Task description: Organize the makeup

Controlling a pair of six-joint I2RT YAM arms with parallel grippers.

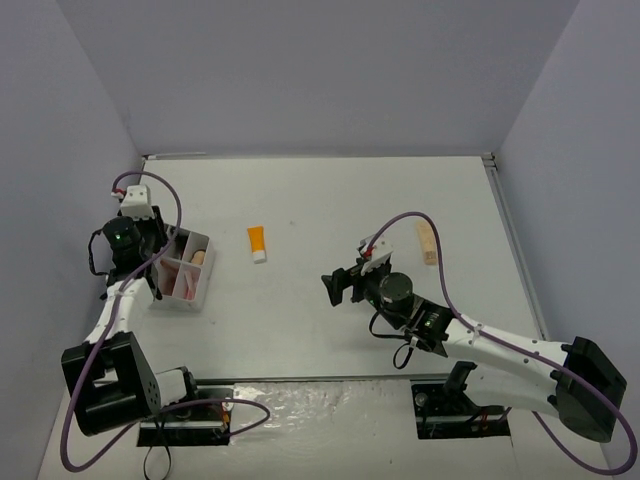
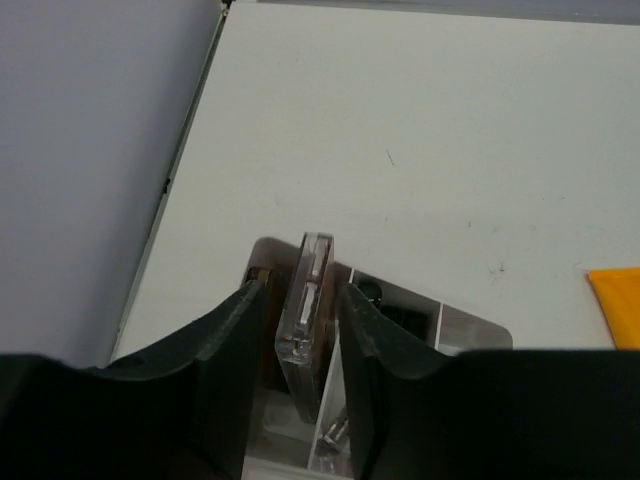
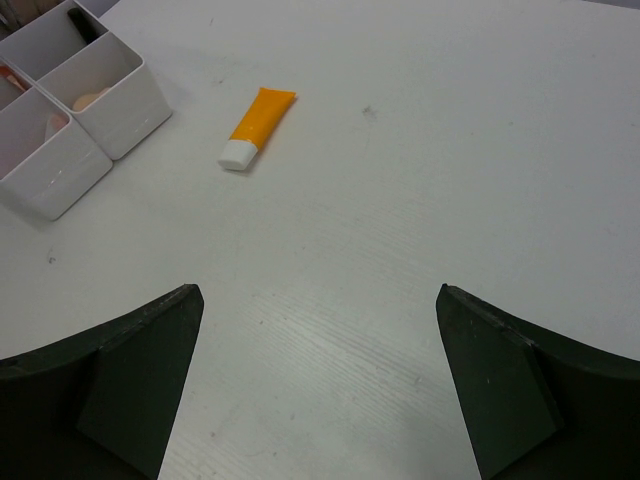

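Left wrist alone shows palette (image 2: 304, 325) gripped edge-on by left claw (image 2: 300, 292).

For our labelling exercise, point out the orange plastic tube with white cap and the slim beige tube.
orange plastic tube with white cap (image 3: 262, 115): right wrist view, orange body.
slim beige tube (image 1: 428, 243): top external view, its middle.

A matte white table (image 1: 330, 200) fills the middle of the top view, enclosed by a plain lavender-grey back wall (image 1: 320, 70) along the upper edge, a left wall (image 1: 50, 150) and a right wall (image 1: 585, 150), all under soft, even light.
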